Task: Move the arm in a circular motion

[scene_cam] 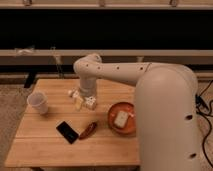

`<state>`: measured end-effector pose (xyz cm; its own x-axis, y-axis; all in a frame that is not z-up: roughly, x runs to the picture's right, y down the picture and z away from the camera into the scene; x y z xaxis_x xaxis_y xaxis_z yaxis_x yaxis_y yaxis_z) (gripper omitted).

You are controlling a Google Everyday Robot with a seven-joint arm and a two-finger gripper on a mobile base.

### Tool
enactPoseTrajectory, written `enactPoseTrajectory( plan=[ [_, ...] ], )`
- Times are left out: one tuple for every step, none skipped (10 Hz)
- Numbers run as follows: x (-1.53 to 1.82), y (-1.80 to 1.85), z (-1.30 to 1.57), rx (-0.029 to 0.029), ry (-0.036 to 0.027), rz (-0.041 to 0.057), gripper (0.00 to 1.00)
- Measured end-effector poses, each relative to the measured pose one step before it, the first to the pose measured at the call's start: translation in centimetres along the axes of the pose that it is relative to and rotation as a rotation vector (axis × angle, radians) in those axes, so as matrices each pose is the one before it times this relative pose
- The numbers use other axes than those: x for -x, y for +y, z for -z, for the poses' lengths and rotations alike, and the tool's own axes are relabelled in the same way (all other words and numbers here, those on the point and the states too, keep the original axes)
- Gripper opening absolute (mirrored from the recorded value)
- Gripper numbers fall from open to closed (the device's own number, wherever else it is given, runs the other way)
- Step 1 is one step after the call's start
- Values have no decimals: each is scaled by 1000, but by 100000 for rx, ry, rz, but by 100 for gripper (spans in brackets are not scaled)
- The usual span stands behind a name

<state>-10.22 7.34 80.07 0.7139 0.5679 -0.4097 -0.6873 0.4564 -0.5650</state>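
Arm (125, 72) fills right side of view: fat cream trunk at 3 o'clock, long segment reaching left to rounded elbow, then dropping toward table (40, 150). Gripper (83, 102) well above tabletop, at 12 o'clock from table's middle; wide or narrow, cannot tell. White cup (38, 102) upright at 10 o'clock, well apart from gripper. Black phone (67, 132) flat at 8 o'clock, small reddish-brown thing (88, 130) just beside it. Orange bowl (116, 126) at 3 o'clock, pale block (121, 119) inside.
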Motion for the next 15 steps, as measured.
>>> enactPoseTrajectory(
  plan=[
    [856,-1347,265,-1023,-697,54,80],
    [642,-1206,196,-788,-231,51,80],
    [1231,-1050,156,-933,-193,818,80],
    [1881,-227,25,-633,-394,1841,80],
    [1507,-221,49,-660,-208,1414,80],
    [1068,-174,9,-527,65,1019,80],
    [1610,104,61,-754,-219,2021,80],
    [1651,752,22,-382,-43,3026,80],
    [1439,953,26,-398,4,3044,80],
    [1356,1260,-4,-579,160,3533,80],
    [1504,2216,-24,-830,485,5016,80],
    [536,1625,81,-493,369,3238,80],
    [423,1704,121,-1093,-73,3123,80],
    [440,2133,167,-765,-192,3534,80],
    [371,2172,263,-448,-116,3451,80]
  ],
)
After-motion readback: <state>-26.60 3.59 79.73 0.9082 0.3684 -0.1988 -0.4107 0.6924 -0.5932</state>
